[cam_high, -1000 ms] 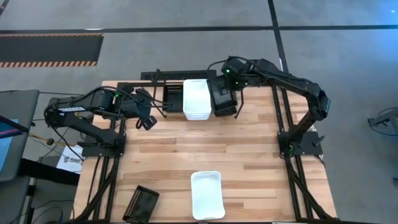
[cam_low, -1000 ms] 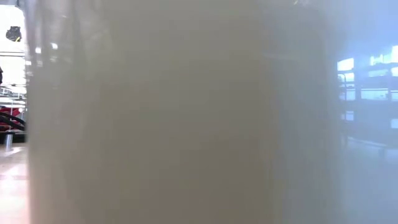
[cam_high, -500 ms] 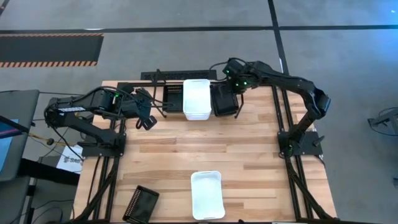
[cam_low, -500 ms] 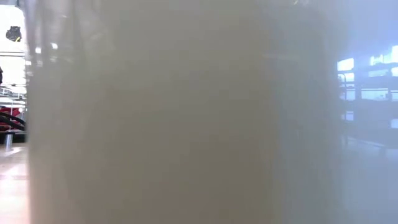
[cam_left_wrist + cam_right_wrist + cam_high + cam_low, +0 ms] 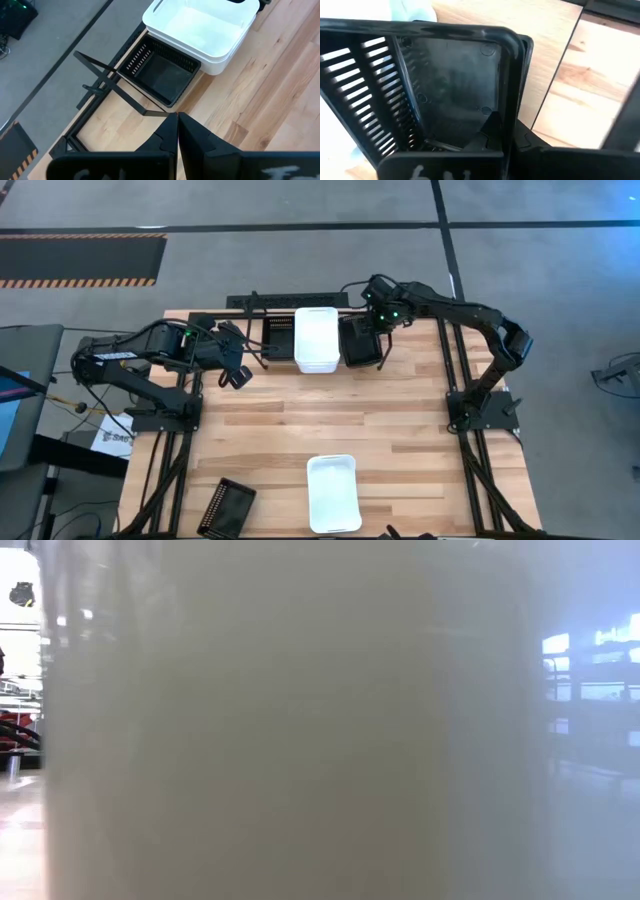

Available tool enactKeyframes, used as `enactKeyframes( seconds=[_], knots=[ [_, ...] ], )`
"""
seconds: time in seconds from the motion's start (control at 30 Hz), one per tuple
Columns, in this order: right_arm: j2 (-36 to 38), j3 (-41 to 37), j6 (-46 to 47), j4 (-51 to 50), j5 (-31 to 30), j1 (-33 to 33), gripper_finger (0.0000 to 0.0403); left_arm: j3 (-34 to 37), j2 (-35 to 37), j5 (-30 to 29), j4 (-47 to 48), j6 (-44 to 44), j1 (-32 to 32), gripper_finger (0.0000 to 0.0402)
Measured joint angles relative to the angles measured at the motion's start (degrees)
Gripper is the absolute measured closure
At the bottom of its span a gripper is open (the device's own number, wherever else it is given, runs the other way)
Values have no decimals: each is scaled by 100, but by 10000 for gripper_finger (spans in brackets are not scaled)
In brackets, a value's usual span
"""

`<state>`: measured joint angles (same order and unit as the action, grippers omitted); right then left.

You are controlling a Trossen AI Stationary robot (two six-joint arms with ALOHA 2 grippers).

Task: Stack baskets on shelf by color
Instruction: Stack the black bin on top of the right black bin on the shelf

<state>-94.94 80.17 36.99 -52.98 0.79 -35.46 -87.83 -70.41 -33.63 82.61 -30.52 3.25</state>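
Note:
On the shelf [image 5: 250, 302] at the table's far edge stand a black basket [image 5: 276, 336] and, beside it, stacked white baskets [image 5: 316, 340]. To their right is another black basket [image 5: 358, 343], with my right gripper [image 5: 379, 321] shut on it and low at the shelf's right end. Whether that basket rests on anything, I cannot tell. My left gripper [image 5: 236, 376] hangs shut and empty left of the shelf. Its wrist view shows the black basket [image 5: 162, 75] and the white baskets [image 5: 200, 30] ahead of it. My right gripper holds the black basket by the rim of one wall [image 5: 509, 100], toward the basket's far right corner. One finger [image 5: 490, 127] is inside the basket and the other [image 5: 522, 140] outside. The fingers come from above, slanting down. The basket stays open side up.
A single white basket [image 5: 333, 492] lies at the table's near edge, so close to the low camera that it fills the low view [image 5: 280, 740]. A black basket [image 5: 226, 506] lies tilted at the near left corner. Bare wood [image 5: 330, 410] spans the table's middle.
My right gripper has come down toward the shelf's right end, tipping steeper, with the black basket still in its hold. The basket now sits lower, close beside the white baskets.

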Motion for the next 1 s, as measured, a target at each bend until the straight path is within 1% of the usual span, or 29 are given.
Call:
enactKeyframes(
  seconds=[0.33, 0.43, 0.57, 0.67, 0.8, 1.0],
  knots=[
    [15, -221, -87, 272, 195, -37, 399, 0, 0, -12, -2, -26, 0, 401],
    [15, -224, -105, 301, 185, -37, 385, 0, 0, -14, -4, -59, 0, 401],
    [13, -224, -149, 309, -29, -11, 353, 0, 0, -15, -4, -81, 0, 401],
    [13, -224, -151, 309, -119, -11, 336, 0, 0, -16, -4, -82, 0, 401],
    [-4, -144, -154, 229, -328, -11, 323, 0, 0, -17, -4, -81, 0, 401],
    [-11, 243, -176, 169, -553, -24, 316, 0, 0, -17, -7, -81, 0, 402]
  ],
)
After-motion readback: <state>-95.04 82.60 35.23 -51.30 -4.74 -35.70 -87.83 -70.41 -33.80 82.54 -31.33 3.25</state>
